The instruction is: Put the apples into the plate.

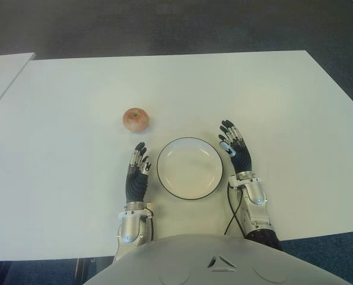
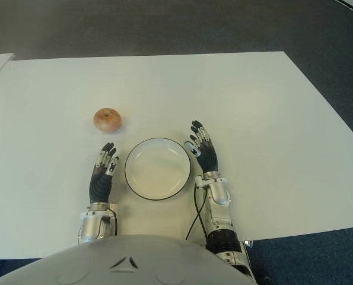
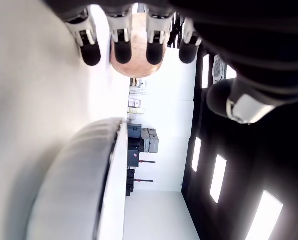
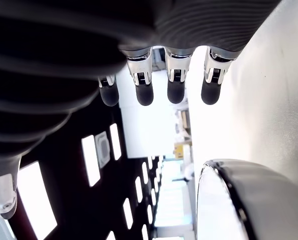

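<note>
Apple: 1 apple [image 1: 136, 119] in view, reddish, sitting on the white table [image 1: 283, 107], beyond the plate and off to its left; it is outside the plate.
Plate: 1 white plate [image 1: 190, 168] with a dark rim, holding nothing, between the 2 hands.
Left hand: the left hand [image 1: 137, 171] shows just left of the plate, fingers extended and relaxed, gripping nothing.
Right hand: the right hand [image 1: 235, 148] shows just right of the plate, fingers also stretched out, holding nothing.
Key relation: the apple lies straight ahead of the left hand's fingertips, near but apart; in the left wrist view it shows just past the fingertips [image 3: 122, 51].
Nearer hand: the left, clearly; the right has the plate between it and the apple.
Long axis: the apple is roundish, so approach direction matters little.
Progress: judged as not yet begun, 0 apples in the plate.
Next move: likely a forward reach by the left hand.
</note>
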`<state>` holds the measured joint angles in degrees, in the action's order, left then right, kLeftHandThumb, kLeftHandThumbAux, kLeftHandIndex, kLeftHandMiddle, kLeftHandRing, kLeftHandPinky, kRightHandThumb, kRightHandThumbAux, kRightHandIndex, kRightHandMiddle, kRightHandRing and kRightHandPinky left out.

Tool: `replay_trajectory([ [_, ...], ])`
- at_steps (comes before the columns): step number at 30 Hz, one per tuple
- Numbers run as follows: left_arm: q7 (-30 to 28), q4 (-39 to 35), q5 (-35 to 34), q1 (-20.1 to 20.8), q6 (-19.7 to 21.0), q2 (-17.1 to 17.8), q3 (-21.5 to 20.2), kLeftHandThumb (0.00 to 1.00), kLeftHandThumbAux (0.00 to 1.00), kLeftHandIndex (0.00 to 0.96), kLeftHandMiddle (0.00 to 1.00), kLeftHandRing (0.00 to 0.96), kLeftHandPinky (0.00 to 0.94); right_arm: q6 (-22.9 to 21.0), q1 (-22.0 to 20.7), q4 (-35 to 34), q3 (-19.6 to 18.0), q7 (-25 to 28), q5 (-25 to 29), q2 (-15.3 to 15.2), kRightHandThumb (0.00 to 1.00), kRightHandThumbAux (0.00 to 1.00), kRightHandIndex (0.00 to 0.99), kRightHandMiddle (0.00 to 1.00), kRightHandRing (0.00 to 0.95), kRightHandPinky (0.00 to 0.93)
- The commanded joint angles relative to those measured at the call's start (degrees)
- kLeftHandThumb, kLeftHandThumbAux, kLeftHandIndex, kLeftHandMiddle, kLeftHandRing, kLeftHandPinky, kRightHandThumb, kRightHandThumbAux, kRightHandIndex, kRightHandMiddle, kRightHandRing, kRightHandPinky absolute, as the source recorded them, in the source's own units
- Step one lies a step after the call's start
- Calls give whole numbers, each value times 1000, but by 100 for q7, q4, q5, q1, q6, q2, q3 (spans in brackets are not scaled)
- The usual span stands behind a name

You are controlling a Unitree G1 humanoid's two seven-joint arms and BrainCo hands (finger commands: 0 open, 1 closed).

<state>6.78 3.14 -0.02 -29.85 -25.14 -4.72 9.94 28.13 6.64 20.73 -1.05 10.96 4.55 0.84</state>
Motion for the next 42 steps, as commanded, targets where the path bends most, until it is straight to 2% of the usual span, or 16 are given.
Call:
replay_trajectory([
  [1, -11, 84, 39, -16, 173, -104, 11, 199, 424, 112, 0, 0, 0, -256, 353, 468, -40, -70, -36, -43, 104, 520, 0, 0, 0, 0],
  [9, 129, 95, 332, 7, 144, -93, -24, 215, 436, 158, 0, 0, 0, -310, 354, 452, -38, -72, -11, -31, 107, 522, 0, 0, 0, 0],
  [18, 130, 105, 324, -10, 109, -109, -48, 222, 450, 187, 0, 0, 0, -340, 349, 462, -37, -42, 16, -30, 110, 525, 0, 0, 0, 0],
  [23, 61, 163, 225, -9, 121, -106, -60, 188, 437, 81, 0, 0, 0, -341, 351, 472, -36, -35, 29, -27, 115, 527, 0, 0, 0, 0],
  [28, 93, 255, 147, 9, 136, -130, -108, 163, 443, 30, 0, 0, 0, -316, 355, 490, -31, -28, 43, -4, 119, 523, 0, 0, 0, 0],
  [31, 411, 381, 471, 41, -48, -222, -107, 146, 466, 14, 0, 0, 0, -366, 356, 490, -20, -38, 40, 9, 119, 522, 0, 0, 0, 0],
  [33, 812, 457, 989, 95, -145, -149, -165, 135, 493, 6, 0, 0, 4, -407, 353, 484, -10, -69, 10, 14, 119, 523, 0, 0, 0, 0],
  [35, 1223, 91, 1770, 71, 0, 56, -252, 125, 513, 3, 0, 0, 7, -427, 342, 501, -7, -97, -10, 25, 117, 523, 0, 0, 0, 0],
  [37, 1794, -321, 2784, 22, 289, 109, -241, 114, 524, 1, 1, 0, 22, -427, 328, 531, -16, -110, -2, 40, 115, 522, 0, 0, 0, 0],
  [39, 2136, -835, 3646, -103, 722, 43, -178, 103, 524, 0, 9, 6, 45, -419, 314, 561, -24, -112, 16, 61, 112, 521, 0, 0, 0, 0],
  [40, 2056, -1438, 4294, -254, 1197, -54, -128, 101, 522, 0, 11, 8, 50, -411, 303, 585, -30, -103, 39, 76, 112, 520, 0, 0, 0, 0],
  [42, 1905, -2153, 5119, -419, 1821, -155, -61, 92, 485, 2, 24, 20, 48, -390, 285, 629, -37, -95, 60, 98, 108, 515, 0, 0, 0, 0],
])
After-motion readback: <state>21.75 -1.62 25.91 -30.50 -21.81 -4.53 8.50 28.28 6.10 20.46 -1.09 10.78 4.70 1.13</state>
